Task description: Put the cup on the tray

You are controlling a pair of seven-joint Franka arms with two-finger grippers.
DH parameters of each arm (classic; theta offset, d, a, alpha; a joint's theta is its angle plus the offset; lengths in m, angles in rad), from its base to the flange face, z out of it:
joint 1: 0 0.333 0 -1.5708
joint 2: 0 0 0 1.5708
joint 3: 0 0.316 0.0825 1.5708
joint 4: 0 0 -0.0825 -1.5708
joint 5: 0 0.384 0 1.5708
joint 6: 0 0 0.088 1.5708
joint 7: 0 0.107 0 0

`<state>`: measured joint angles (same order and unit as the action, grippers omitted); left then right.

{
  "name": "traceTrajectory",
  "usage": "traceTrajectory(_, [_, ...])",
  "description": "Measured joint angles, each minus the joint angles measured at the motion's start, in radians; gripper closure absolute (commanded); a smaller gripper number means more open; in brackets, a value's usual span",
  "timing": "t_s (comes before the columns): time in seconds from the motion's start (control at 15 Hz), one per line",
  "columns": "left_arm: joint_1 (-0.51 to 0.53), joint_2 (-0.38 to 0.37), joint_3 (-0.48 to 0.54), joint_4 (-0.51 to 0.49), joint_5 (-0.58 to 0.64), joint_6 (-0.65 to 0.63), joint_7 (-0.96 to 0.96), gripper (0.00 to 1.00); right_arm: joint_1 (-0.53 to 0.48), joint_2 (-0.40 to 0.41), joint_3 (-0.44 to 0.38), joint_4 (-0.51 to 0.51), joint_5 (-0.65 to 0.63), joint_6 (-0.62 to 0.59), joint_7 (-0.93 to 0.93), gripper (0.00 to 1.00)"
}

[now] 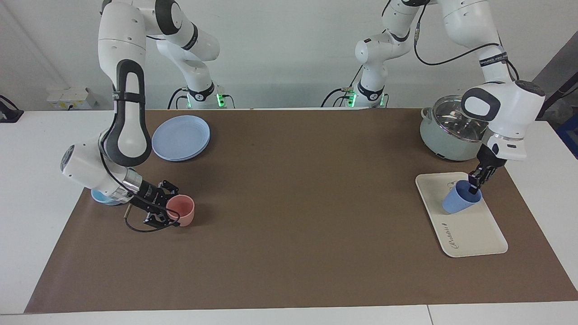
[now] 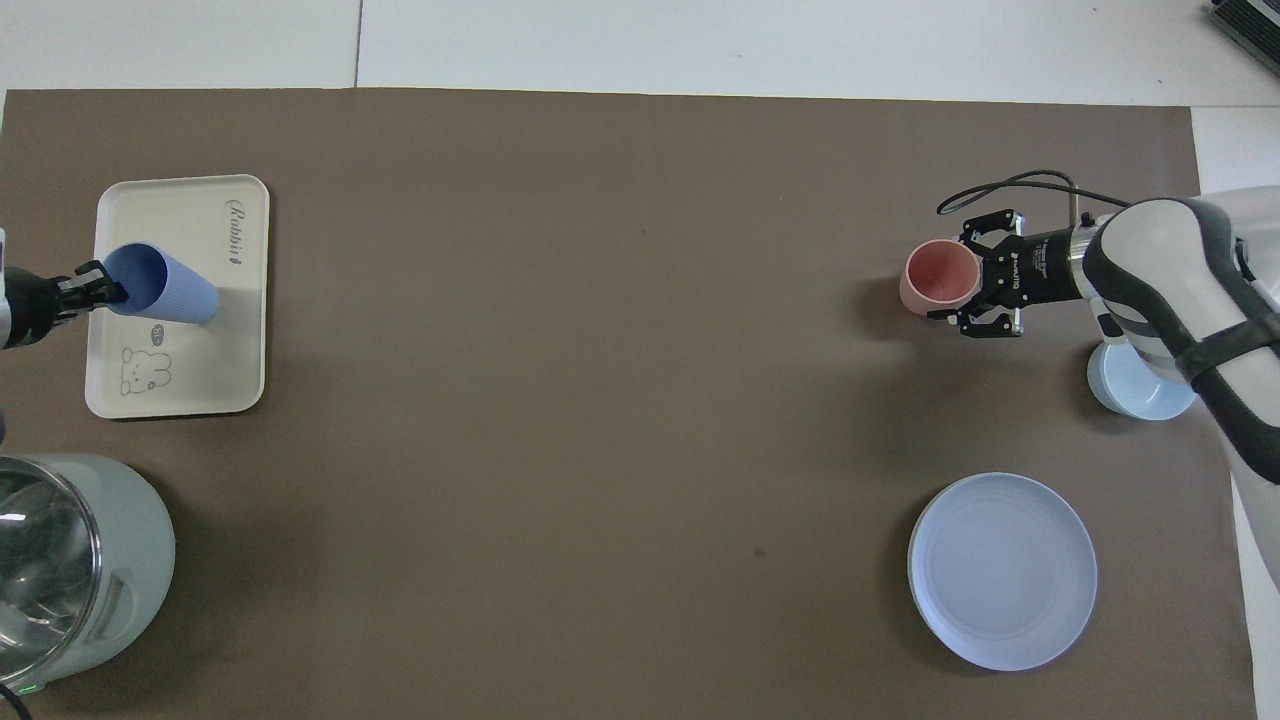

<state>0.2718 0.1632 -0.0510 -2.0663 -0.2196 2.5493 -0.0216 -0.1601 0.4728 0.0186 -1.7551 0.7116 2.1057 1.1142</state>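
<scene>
Periwinkle ribbed cup (image 1: 460,197) tilts on the cream tray (image 1: 474,230), rim pinched by left gripper (image 1: 474,180).

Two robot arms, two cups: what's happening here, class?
The left end effector is shut on the blue cup's rim, holding it tilted over the tray, low but whether it touches is unclear. The right end effector is shut on the pink cup, beside the light-blue bowl.

A big white table (image 1: 40,189) has a brown paper mat (image 1: 298,216) on it. On the mat sit a flat cream tray (image 1: 474,232), a round blue plate (image 1: 180,137), a green pot (image 1: 445,140) and a small blue bowl (image 2: 1140,385).
</scene>
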Motion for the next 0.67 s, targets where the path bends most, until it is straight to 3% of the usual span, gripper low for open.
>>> traceTrajectory(0.07, [0.000, 0.000, -0.002, -0.002, -0.001, 0.000, 0.028, 0.00, -0.005, 0.000, -0.001, 0.000, 0.000, 0.003, 0.000, 0.43])
traceTrajectory(0.13, [0.000, 0.000, -0.002, -0.002, -0.001, -0.003, 0.057, 0.00, -0.007, -0.001, -0.005, 0.000, 0.000, 0.008, -0.003, 0.19])
traceTrajectory(0.27, [0.000, -0.004, -0.002, 0.012, -0.002, -0.027, 0.088, 0.00, -0.008, -0.004, -0.011, 0.001, -0.032, 0.027, -0.014, 0.03])
traceTrajectory(0.47, [-0.002, -0.033, -0.008, 0.111, 0.016, -0.219, 0.114, 0.00, -0.008, -0.025, -0.014, 0.002, -0.128, 0.067, -0.019, 0.02])
traceTrajectory(0.67, [-0.013, -0.084, -0.036, 0.256, 0.142, -0.486, 0.120, 0.00, -0.019, -0.048, -0.025, 0.002, -0.177, 0.070, -0.095, 0.02])
